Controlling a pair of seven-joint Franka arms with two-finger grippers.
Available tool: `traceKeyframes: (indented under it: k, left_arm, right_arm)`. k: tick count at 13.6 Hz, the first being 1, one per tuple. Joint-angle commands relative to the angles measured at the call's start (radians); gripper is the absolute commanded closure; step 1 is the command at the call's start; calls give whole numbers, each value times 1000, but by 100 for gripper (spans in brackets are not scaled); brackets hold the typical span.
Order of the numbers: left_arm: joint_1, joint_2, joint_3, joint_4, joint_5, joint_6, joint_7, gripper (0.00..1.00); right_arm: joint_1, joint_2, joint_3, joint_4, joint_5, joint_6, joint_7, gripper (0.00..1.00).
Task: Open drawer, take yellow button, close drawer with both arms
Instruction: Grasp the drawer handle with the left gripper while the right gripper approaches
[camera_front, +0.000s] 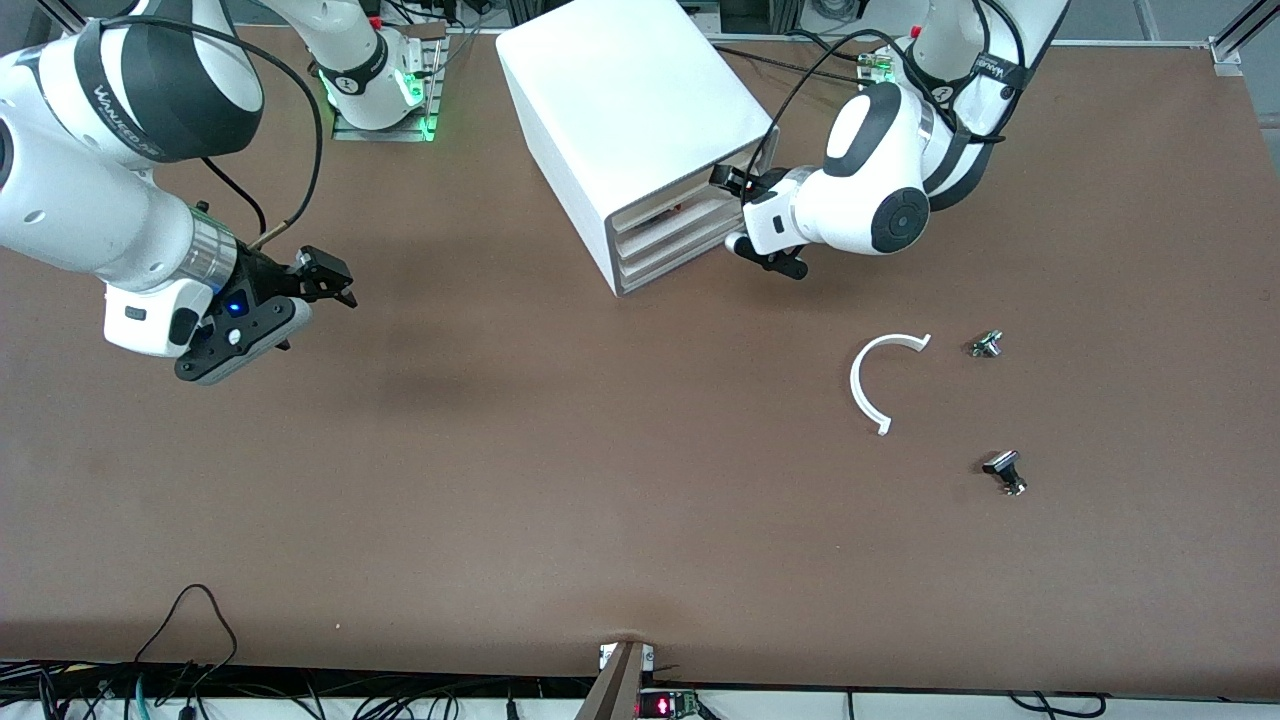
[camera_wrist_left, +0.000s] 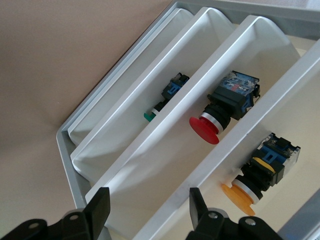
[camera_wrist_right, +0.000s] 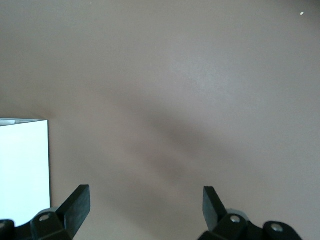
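In drawer (camera_wrist_left: 210, 165), button (camera_wrist_left: 257, 175) cap outward

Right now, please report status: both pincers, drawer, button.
Left pincer open at the cabinet front, facing the drawers. Right pincer open, waiting over bare table. Orange button in its drawer, untouched. Nothing in the way.

Cabinet (camera_front: 640, 130) sits top centre of the front view on the tabletop (camera_front: 500, 480), drawer fronts facing lower right. Left gripper (camera_front: 765, 250) is right at the drawer (camera_front: 680, 245) stack, fingers (camera_wrist_left: 100, 207) spread at the drawer edges. Button (camera_wrist_left: 257, 175) lies in a drawer, seen in the left wrist view. Right gripper (camera_front: 320, 285) hangs over bare tabletop, frame left, waiting. Curved strip (camera_front: 875, 375) lies centre right, two small buttons (camera_front: 987, 345) right of it.
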Motion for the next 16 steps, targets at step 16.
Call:
traceKeyframes:
  k: [16]
  left_arm:
    - [-18, 124, 75, 65, -232, -108, 34, 22]
  right_arm:
    - [26, 39, -5, 29, -38, 52, -4, 0]
